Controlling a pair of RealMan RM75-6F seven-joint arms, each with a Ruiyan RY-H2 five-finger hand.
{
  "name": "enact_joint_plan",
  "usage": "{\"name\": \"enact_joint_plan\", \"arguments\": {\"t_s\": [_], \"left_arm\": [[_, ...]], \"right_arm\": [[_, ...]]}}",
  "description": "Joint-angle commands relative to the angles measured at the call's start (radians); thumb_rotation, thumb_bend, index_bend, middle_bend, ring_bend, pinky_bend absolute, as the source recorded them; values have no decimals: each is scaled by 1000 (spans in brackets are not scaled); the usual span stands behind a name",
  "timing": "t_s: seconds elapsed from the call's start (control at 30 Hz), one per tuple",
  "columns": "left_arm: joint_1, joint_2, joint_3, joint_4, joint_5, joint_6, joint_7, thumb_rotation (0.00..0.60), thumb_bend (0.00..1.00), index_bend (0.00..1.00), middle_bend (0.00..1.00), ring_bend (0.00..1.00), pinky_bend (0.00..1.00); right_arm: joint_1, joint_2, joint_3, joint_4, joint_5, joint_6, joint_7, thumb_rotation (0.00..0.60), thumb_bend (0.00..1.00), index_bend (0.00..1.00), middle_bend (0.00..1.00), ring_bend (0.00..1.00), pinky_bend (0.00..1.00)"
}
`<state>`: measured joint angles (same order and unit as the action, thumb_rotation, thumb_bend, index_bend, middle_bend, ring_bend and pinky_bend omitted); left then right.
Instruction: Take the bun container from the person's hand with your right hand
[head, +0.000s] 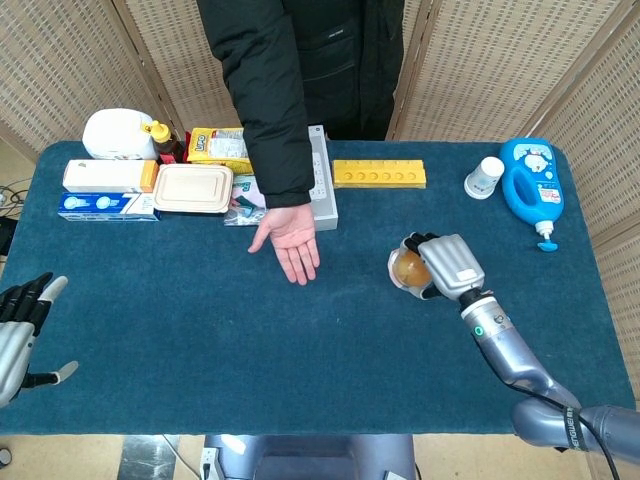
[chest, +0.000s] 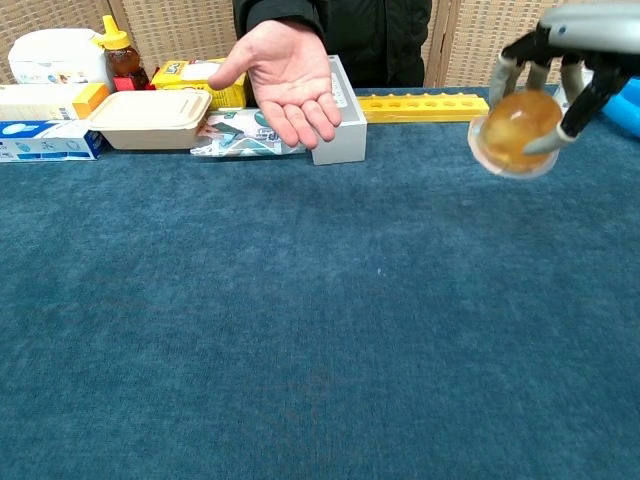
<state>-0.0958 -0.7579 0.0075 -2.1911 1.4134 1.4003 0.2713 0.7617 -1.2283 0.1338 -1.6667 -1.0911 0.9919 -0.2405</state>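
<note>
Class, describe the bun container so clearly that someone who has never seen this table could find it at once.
Start at the blue-carpeted table, then find the robot's silver right hand on the side with the blue bottle. The clear round plastic bun container sits gripped in that hand, above the table. Unlike everything else, it is held rather than resting, with a golden bun visible inside.

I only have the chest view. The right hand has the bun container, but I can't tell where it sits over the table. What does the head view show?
Observer: The right hand holds the bun container above bare blue cloth, well apart from the person's hand, which lies open, palm up.
Operator: And my left hand? I can't see it at all.
Observer: The left hand is at the table's near left edge, fingers apart, holding nothing.
Operator: Anything on the far right?
Observer: A blue bottle lies by the far right corner, with a white cup beside it.
</note>
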Motion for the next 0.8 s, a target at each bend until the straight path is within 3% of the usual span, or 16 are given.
{"name": "enact_joint_plan", "arguments": {"t_s": [0.03, 0.07, 0.13, 0.17, 0.23, 0.27, 0.4, 0.57, 0.8], "left_arm": [[1, -3, 1, -2, -3, 0, 7, 600, 21, 0, 0, 0, 14], [1, -4, 1, -2, -3, 2, 9, 600, 20, 0, 0, 0, 14], [1, -6, 1, -2, -4, 4, 10, 600, 20, 0, 0, 0, 14], [1, -6, 1, -2, -5, 3, 11, 600, 21, 0, 0, 0, 14], [0, -6, 0, -2, -9, 1, 11, 600, 20, 0, 0, 0, 14], [-1, -6, -1, -1, -9, 0, 10, 600, 21, 0, 0, 0, 14], [-3, -5, -1, -1, -11, -3, 7, 600, 21, 0, 0, 0, 14], [-1, 1, -1, -1, -7, 0, -3, 600, 20, 0, 0, 0, 14], [4, 3, 7, -1, 20, 5, -8, 600, 21, 0, 0, 0, 14]], "right_arm": [[12, -104, -2, 124, 25, -74, 59, 600, 380, 532, 471, 416, 563], [16, -115, -2, 141, 25, -87, 65, 600, 370, 501, 453, 394, 547], [26, -122, -7, 163, 23, -135, 83, 600, 323, 343, 362, 317, 462], [28, -120, -7, 166, 25, -154, 95, 600, 276, 202, 271, 253, 371], [26, -118, -2, 173, 10, -158, 117, 600, 199, 32, 125, 149, 228], [22, -118, -1, 175, -4, -150, 126, 600, 164, 6, 76, 109, 180], [-9, -76, -3, 140, -64, -103, 151, 600, 83, 0, 16, 36, 109], [-86, 38, -25, 13, -151, 9, 162, 600, 55, 0, 9, 15, 93], [-294, 175, -121, -86, -315, 268, 226, 600, 7, 0, 9, 12, 76]]}}
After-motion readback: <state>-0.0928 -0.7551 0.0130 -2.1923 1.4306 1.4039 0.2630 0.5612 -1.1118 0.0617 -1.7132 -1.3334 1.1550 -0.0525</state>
